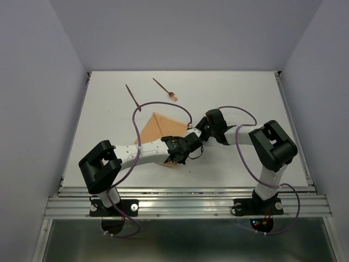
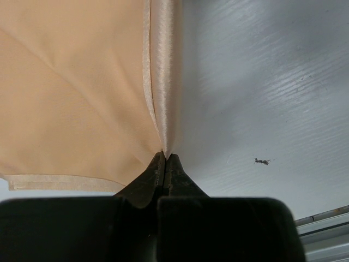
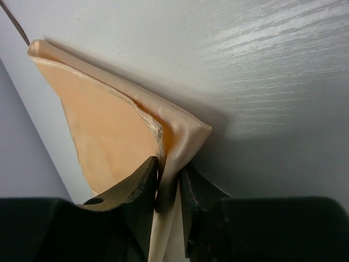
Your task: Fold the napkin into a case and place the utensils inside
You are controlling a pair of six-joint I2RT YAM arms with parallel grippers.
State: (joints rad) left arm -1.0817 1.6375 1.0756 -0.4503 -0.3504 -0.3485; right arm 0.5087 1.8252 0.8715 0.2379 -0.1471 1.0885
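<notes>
White tabletop (image 1: 245, 98) bears the napkin (image 1: 155, 128), lying left of my claws; left claw (image 2: 165, 158) and right claw (image 3: 170, 172) both pinch its right edge.

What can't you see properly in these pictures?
Top view: the left arm covers the napkin's near part, hiding its folds.
Top view: the forked utensil is too small to count its prongs.
Left wrist view: the napkin runs off the top and left edges.
Right wrist view: the right gripper hides the napkin's pinched corner; a thin dark stick is cut off at the top-left corner.
</notes>
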